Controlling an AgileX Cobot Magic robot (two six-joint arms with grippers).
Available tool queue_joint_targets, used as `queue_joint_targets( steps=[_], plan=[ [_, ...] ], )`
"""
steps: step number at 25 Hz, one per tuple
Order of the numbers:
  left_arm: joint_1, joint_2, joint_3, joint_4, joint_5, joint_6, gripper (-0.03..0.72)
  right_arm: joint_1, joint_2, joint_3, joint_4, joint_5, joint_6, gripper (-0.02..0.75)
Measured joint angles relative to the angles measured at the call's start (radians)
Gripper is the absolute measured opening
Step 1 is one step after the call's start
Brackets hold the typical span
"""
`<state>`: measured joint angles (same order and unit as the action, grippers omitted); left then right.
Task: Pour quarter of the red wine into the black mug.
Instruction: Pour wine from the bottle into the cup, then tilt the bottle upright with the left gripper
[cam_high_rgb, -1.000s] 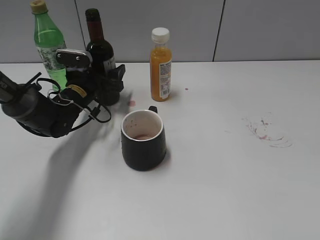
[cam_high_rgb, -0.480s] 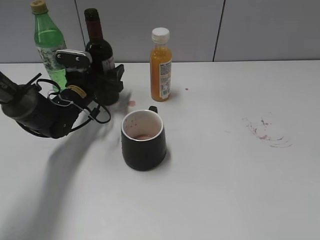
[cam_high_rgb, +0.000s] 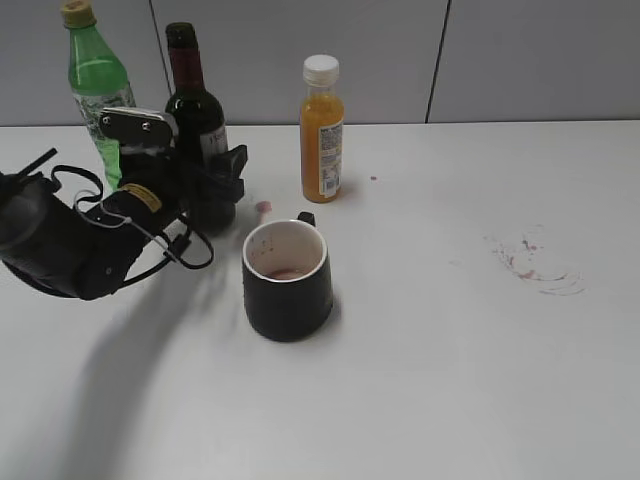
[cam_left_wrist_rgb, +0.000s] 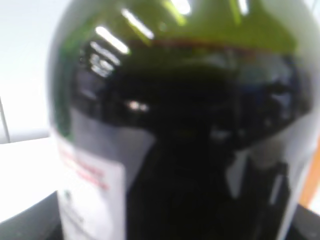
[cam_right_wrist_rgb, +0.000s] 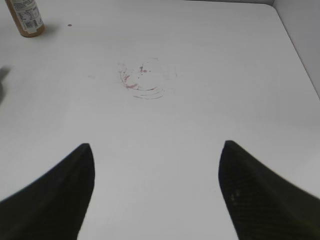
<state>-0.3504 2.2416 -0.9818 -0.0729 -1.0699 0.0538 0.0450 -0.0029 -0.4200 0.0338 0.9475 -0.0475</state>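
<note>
The red wine bottle (cam_high_rgb: 195, 105) stands upright at the back left, dark glass with a dark red neck foil and a white label. My left gripper (cam_high_rgb: 218, 178) is shut on its lower body. In the left wrist view the bottle (cam_left_wrist_rgb: 175, 125) fills the frame and hides the jaws. The black mug (cam_high_rgb: 288, 280) stands in front and to the right of the bottle, with a little reddish liquid on its white bottom. My right gripper (cam_right_wrist_rgb: 155, 147) is open and empty over bare table; it is out of the exterior view.
A green plastic bottle (cam_high_rgb: 95, 85) stands behind my left arm. An orange juice bottle (cam_high_rgb: 322, 130) with a white cap stands right of the wine. Reddish stains (cam_high_rgb: 535, 262) mark the table at the right; they also show in the right wrist view (cam_right_wrist_rgb: 142, 80).
My left arm and gripper have shifted slightly left and down, and the wine bottle has shifted a little left with them. The mug has not moved.
</note>
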Motion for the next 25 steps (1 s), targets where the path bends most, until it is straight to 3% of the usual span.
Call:
queue_joint_targets(
  steps=[12, 25],
  plan=[
    [-0.112, -0.198, 0.303, -0.285, -0.057, 0.094, 0.55, 0.0, 0.0, 0.0, 0.0, 0.0, 0.0, 0.585],
    [-0.253, -0.361, 0.496, -0.494, -0.05, 0.235, 0.55, 0.0, 0.0, 0.0, 0.0, 0.0, 0.0, 0.585]
  ],
)
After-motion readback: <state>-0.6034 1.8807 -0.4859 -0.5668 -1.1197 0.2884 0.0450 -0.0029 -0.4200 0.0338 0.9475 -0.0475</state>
